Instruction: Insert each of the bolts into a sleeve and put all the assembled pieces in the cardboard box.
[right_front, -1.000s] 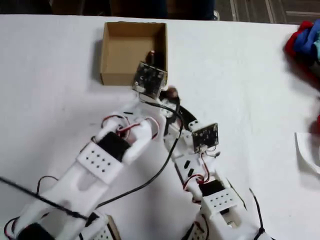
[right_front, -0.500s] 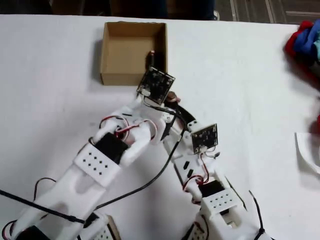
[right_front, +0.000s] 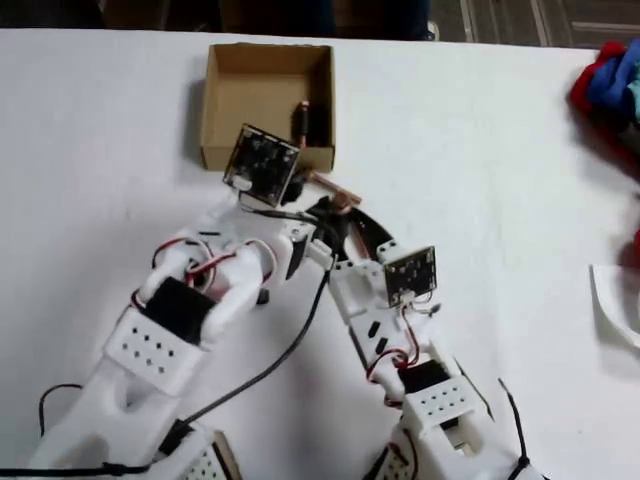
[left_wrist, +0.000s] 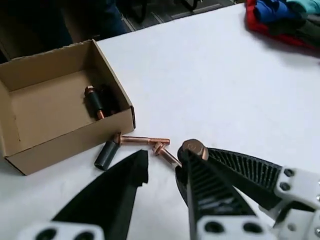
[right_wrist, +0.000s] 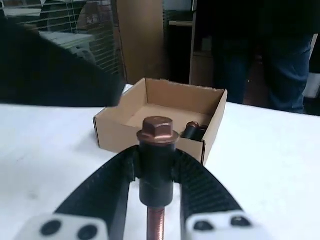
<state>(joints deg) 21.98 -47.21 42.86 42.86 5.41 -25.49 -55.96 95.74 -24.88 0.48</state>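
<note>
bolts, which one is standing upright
The sleeved bolt clamped in the right hand, head up. The boxed bolt, the bare bolt by the cardboard box and the second bare bolt beside it lie flat.

high looks down — wrists face the box (right_front: 262, 100).

White table (right_front: 520, 140), red-and-blue cloth (right_front: 606, 72) near one edge, brown cabinet (right_wrist: 145, 40) and slatted window (right_wrist: 75, 27) behind.
</note>
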